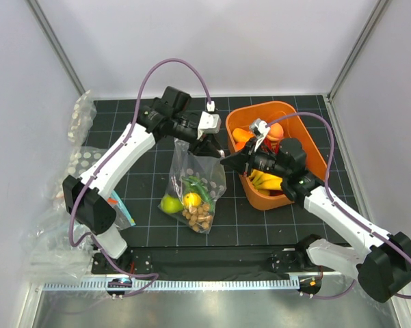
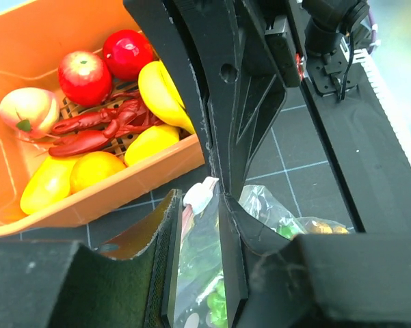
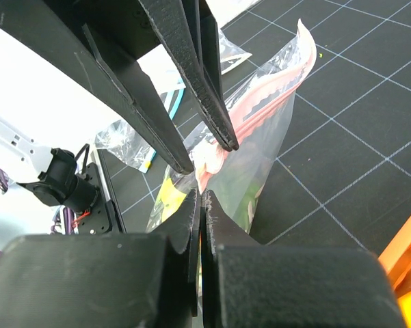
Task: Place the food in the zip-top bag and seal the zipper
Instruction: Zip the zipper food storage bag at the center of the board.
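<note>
The zip-top bag (image 1: 191, 188) hangs upright over the black mat, held by its top. Inside it lie a green fruit (image 1: 169, 203), a yellow one (image 1: 192, 199) and a brown nut cluster (image 1: 200, 217). My right gripper (image 3: 201, 198) is shut on the bag's top edge, just below the pink zipper (image 3: 273, 85). My left gripper (image 2: 195, 253) straddles the same rim with its fingers still apart and clear film between them. The zipper's pale end (image 2: 202, 195) shows at its tips. More food fills the orange tub (image 1: 308, 147): bananas (image 1: 263, 181), red apples (image 2: 82, 76), yellow fruits (image 2: 157, 89).
A red toy lobster (image 2: 96, 130) and a peach (image 2: 29, 111) also lie in the tub. Other clear dotted bags (image 1: 82, 160) are piled along the left wall. White walls close in on both sides. The two arms nearly meet above the bag.
</note>
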